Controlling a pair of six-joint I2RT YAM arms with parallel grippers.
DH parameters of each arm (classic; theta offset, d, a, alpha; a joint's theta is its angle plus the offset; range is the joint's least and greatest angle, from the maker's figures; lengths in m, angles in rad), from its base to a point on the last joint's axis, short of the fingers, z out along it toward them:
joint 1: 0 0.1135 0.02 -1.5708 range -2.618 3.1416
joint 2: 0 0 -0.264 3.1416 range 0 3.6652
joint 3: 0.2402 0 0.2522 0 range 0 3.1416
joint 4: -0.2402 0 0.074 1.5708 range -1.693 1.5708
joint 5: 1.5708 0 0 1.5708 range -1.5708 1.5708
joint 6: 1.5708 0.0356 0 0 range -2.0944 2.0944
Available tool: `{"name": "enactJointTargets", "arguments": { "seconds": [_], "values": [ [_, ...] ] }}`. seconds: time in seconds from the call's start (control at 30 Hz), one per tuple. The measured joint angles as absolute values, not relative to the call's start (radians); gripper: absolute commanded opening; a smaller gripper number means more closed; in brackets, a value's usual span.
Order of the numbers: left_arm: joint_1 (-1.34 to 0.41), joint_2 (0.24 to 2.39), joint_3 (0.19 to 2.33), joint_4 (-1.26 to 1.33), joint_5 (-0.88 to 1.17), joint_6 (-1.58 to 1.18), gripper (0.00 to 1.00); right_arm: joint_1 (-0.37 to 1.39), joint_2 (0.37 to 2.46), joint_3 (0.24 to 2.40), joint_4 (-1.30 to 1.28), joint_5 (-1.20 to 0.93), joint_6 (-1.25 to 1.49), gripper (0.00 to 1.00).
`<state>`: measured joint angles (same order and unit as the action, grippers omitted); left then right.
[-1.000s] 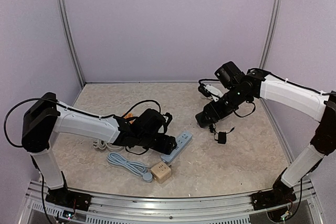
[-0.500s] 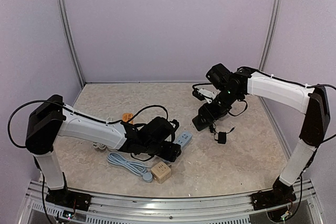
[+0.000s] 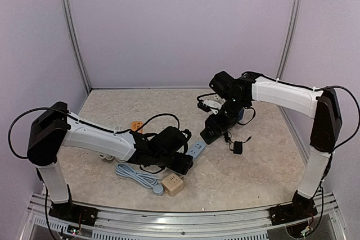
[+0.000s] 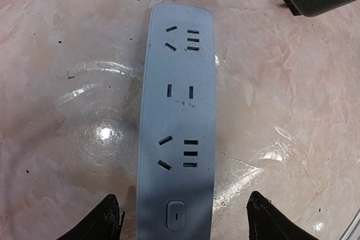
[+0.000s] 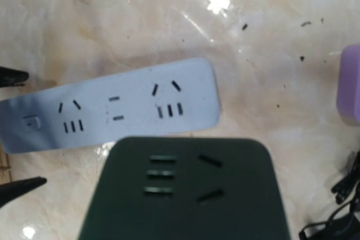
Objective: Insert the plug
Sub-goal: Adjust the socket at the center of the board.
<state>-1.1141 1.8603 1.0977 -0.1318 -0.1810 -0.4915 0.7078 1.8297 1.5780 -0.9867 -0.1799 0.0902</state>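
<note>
R hand (image 3: 214, 127) moved left; marbled table (image 3: 259, 175), lilac walls (image 3: 180, 26)

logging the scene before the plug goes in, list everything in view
pale power strip: 1, blue-grey, flat on the table between the left tool's tips
black power strip: 1, black, raised just beyond the pale one
black plug: 1, black, on the table right of the strips
cube socket: 1, beige, near edge
cable: 1, pale blue, coiled by the cube socket
table: 1, beige marbled, under all
left tool: 1, black, open
right tool: 1, black, shut on the black power strip
</note>
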Motion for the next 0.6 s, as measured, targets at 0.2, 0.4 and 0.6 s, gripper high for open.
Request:
{"name": "enactJointTargets", "arguments": {
  "seconds": [0.2,0.4,0.6],
  "values": [
    [-1.114,1.862,1.094,-0.150,-0.188,-0.509,0.71,0.714,1.850,1.612,-0.991,-0.171,0.085,0.00],
    [-1.115,1.871,1.093,-0.186,-0.208,-0.534,0.71,0.714,1.850,1.612,-0.991,-0.155,0.084,0.00],
    [-1.120,1.872,1.093,-0.213,-0.220,-0.547,0.72,0.714,1.850,1.612,-0.990,-0.144,0.084,0.00]
  ]
}}
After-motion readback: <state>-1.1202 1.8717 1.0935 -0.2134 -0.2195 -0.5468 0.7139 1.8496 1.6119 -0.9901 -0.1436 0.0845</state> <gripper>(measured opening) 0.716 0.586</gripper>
